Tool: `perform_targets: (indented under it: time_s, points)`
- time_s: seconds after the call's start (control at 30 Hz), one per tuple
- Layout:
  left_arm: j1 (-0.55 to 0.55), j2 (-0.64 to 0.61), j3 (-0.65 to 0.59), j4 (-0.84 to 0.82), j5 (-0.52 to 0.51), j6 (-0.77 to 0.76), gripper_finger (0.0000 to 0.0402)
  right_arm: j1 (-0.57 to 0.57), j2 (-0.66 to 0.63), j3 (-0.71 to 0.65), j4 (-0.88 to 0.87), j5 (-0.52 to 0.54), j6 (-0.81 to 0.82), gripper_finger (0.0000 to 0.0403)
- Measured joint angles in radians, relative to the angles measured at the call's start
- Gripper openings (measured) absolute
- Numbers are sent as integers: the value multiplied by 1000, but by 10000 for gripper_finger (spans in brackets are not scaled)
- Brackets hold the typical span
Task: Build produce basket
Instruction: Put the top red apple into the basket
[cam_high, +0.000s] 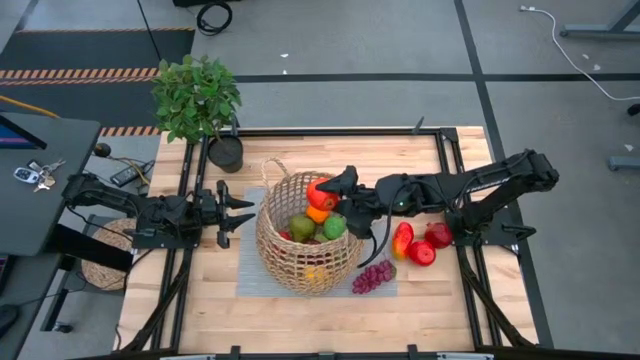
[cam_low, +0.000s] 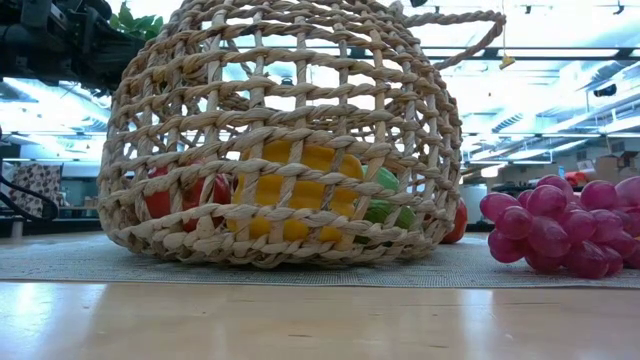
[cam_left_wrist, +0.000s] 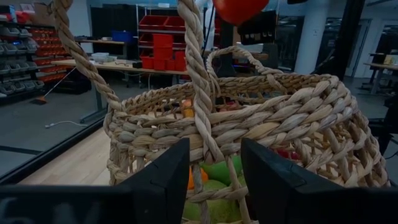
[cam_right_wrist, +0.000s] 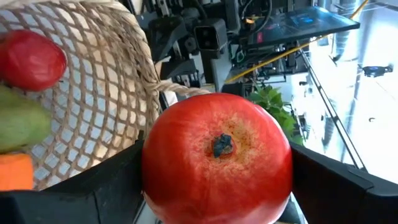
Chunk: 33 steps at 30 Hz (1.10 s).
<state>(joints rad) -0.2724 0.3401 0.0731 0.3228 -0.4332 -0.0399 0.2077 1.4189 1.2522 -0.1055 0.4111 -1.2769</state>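
Gripped between the spread right jaws (cam_right_wrist: 217, 180): a round red fruit (cam_right_wrist: 216, 165), glossy, dark stem scar facing the wrist camera, filling the gap from finger to finger. Held above the open mouth of the basket (cam_high: 300, 243), near its far rim, with the right arm stretched in low from the right side of the bench (cam_high: 420, 300). Inside the tan open weave: orange, green, yellow and red pieces of produce (cam_high: 318, 225), piled against the wall. Beyond the basket on the right arm's side, loose on the bench: a purple grape bunch (cam_high: 372, 276), two red apples (cam_high: 430, 243) and a red-and-yellow piece, near one another. On the opposite side, left jaws (cam_high: 238, 210) partly spread, empty and just short of the basket, left arm lying low and level toward the basket wall. Farther off, at the bench corner, a leafy potted plant (cam_high: 197, 95).
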Motion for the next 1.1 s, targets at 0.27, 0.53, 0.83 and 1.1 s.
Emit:
perform_targets:
  time_s: [0.27,0.53,0.83,1.1]
  points:
    - [0,0,0,0,0,0,148,-20,0,0,0,-85,109,355]
    - [0,0,0,0,0,0,151,-200,0,0,2,-457,396,355]
    - [0,0,0,-1,0,0,151,-402,76,0,40,-757,999,355]
    - [0,0,0,1,0,0,148,-396,244,2,36,-904,1259,355]
